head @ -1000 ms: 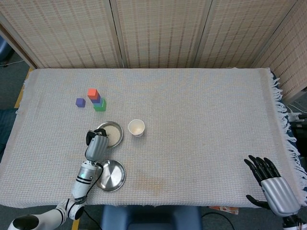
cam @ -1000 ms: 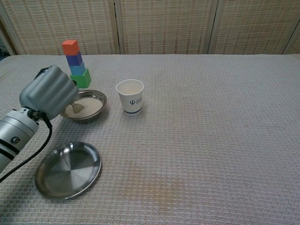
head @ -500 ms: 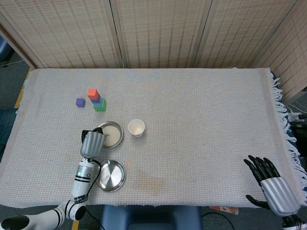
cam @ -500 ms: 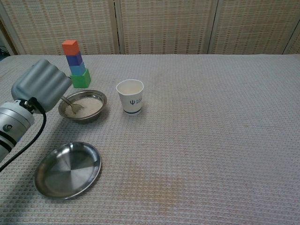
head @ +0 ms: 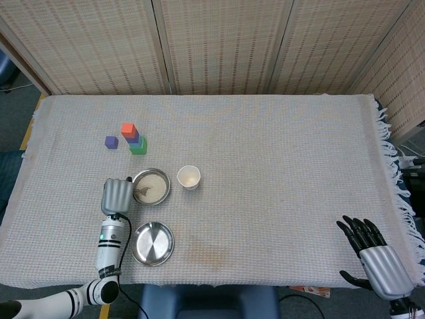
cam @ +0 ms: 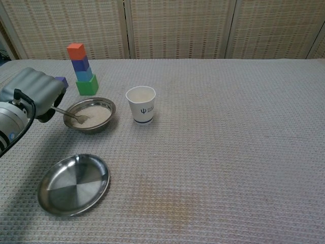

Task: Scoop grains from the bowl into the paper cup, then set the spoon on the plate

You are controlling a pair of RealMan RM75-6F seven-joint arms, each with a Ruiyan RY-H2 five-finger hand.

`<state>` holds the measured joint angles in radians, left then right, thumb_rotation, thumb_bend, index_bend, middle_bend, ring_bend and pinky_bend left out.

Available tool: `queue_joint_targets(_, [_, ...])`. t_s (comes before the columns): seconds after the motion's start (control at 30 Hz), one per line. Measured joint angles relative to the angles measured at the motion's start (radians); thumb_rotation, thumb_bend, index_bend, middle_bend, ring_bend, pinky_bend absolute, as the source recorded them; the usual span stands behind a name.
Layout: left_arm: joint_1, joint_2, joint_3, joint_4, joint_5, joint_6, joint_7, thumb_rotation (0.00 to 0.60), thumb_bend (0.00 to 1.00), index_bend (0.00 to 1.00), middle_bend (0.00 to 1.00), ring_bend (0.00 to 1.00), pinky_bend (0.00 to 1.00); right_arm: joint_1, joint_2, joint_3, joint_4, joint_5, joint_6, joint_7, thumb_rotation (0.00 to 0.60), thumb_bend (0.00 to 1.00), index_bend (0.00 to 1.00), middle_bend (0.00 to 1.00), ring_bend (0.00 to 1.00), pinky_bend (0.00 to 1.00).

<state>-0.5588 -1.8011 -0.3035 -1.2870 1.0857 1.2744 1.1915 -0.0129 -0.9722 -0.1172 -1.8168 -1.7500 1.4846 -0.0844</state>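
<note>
Left hand (cam: 31,94) has pulled back left off the bowl (cam: 89,114) since a second ago; spoon (cam: 68,113) now exposed.

It grips the spoon handle, spoon head resting in the grains near the bowl's left rim. Paper cup (cam: 141,104) stands upright just right of the bowl, apart from it. Plate (cam: 74,184) sits in front of the bowl, bare. Right hand (head: 376,255) hovers over the table's near right corner, fingers spread, holding nothing. Stacked blocks (cam: 82,68) behind the bowl.
</note>
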Motion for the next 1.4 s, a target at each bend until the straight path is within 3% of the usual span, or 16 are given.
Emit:
queue_joint_targets(0.63, [-0.015, 0.145, -0.072, -0.197, -0.219, -0.077, -0.184, 0.600, 0.53, 0.99, 1.00, 1.00, 1.00, 0.003, -0.001, -0.001, -0.003, 0.004, -0.011, -0.005, 0.600, 0.04, 0.00, 0.00, 0.00, 0.00])
queue_joint_targets(1.4, [-0.059, 0.258, -0.094, -0.257, -0.374, -0.151, -0.458, 0.600, 0.53, 1.00, 1.00, 1.00, 1.00, 0.006, -0.003, -0.001, -0.005, 0.008, -0.018, -0.010, 0.600, 0.04, 0.00, 0.00, 0.00, 0.00])
